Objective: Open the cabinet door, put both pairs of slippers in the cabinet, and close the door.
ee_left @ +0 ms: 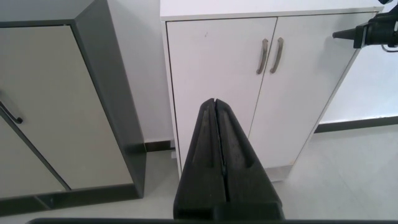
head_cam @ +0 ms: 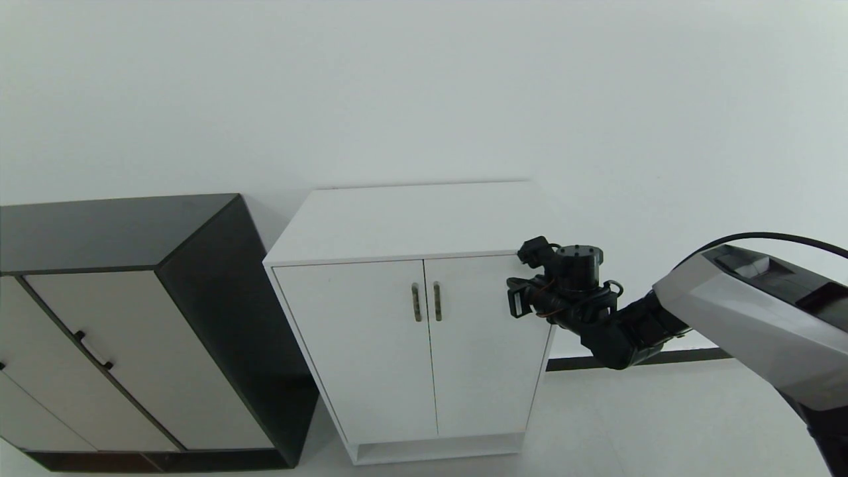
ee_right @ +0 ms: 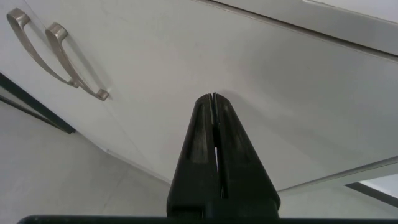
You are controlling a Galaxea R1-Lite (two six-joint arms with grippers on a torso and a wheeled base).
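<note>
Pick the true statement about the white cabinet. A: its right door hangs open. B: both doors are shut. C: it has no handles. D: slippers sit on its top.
B: the white cabinet has both doors flush with its front, their handles side by side at the middle seam.

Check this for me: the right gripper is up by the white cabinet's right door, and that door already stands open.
One thing is wrong: the right door of the white cabinet is shut, flush with the left door, as the head view shows. The right gripper is indeed up by that door.
</note>
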